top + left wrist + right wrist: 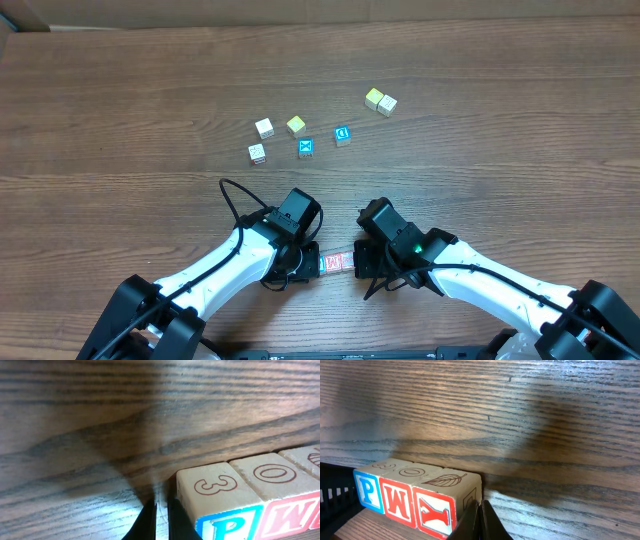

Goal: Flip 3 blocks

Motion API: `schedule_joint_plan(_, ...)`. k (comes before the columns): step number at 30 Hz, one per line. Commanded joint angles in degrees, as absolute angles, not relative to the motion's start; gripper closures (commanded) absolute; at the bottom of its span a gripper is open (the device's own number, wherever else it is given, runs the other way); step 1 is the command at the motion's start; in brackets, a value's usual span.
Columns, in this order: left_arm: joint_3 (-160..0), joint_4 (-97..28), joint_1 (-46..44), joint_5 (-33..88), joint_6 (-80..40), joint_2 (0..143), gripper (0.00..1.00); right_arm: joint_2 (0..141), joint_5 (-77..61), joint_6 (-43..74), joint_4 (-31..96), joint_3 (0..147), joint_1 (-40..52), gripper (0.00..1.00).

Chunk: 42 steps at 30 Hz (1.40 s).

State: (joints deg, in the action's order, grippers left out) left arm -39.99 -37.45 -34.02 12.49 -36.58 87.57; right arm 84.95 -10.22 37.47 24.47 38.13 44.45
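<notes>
Blocks touch in 1 row between left gripper and right gripper.

Bright, even light falls on the table, my left pincer and right pincer throw broad soft shadows, and far grain blurs slightly.

My P block is showing a blue-framed face on pale cream wood, the W block is rocking bright red, and the third block is going red too. Their tops are carrying thin reddish outlines. The counter is running brown with dark grain streaks.
</notes>
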Motion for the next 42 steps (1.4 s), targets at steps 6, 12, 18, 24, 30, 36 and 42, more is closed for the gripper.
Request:
schedule_joint_plan(6,-39.6,-37.9,-34.2,14.4,-37.7,88.1,0.96,88.5,-11.5,37.0,22.7,38.2,44.9,0.96)
schedule_joint_plan(12,-39.6,-38.3,-34.2,14.5,-38.0,88.1,0.96,89.0,-11.6,37.0,21.2,38.2,44.9,0.96)
schedule_joint_plan(18,-39.6,-38.9,-34.2,15.1,-40.0,88.1,0.96,89.0,-11.2,37.0,20.9,38.2,44.9,0.96)
schedule_joint_plan(24,-39.6,-38.9,-34.8,15.1,-42.4,88.1,0.96,89.0,-11.0,36.8,20.6,38.2,43.6,0.96)
schedule_joint_plan(30,-39.6,-38.3,-36.6,15.1,-45.4,88.1,0.96,89.0,-11.0,35.5,20.6,38.2,42.5,0.96)
schedule_joint_plan(36,-39.6,-37.6,-37.2,15.1,-48.3,88.1,0.96,89.0,-11.0,34.4,20.7,38.2,42.5,0.96)
schedule_joint_plan(42,-39.6,-37.5,-37.2,15.1,-50.0,88.1,0.96,89.2,-11.0,32.9,20.6,38.2,42.5,0.96)
